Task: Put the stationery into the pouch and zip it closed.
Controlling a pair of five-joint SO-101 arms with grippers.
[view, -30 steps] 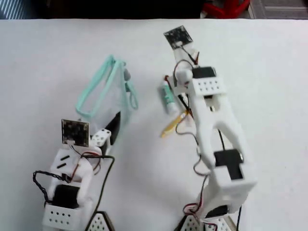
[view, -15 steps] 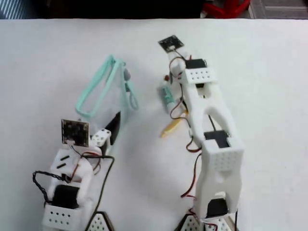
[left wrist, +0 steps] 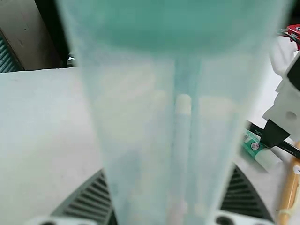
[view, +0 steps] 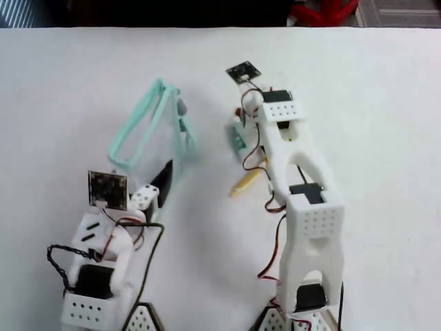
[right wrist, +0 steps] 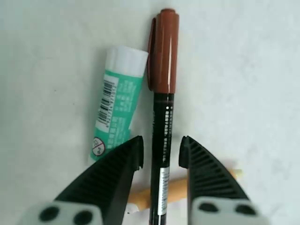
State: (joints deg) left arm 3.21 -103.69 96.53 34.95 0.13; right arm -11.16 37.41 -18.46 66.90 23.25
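Note:
The pouch (view: 148, 134), translucent with a teal rim, lies left of centre with its mouth facing away from the arms. My left gripper (view: 157, 183) is shut on its near end, and up close its wall (left wrist: 183, 93) stands between the jaws. A black pen with a brown cap (right wrist: 161, 70), a green-and-white glue stick (right wrist: 117, 112) and a yellow pencil (right wrist: 180, 190) lie together on the table. My right gripper (right wrist: 160, 150) is open low over them, one finger on each side of the pen's barrel. From above, the right arm covers the pen; the glue stick (view: 238, 135) and pencil (view: 248, 181) stick out beside it.
The white table (view: 386, 103) has free room to the right and far left. The far table edge meets a dark background at the top of the high view. In the left wrist view the glue stick (left wrist: 258, 152) and pencil (left wrist: 288, 192) lie beyond the pouch.
The right arm has stretched forward and come down over the stationery, hiding more of the glue stick. The left arm and the pouch have stayed still.

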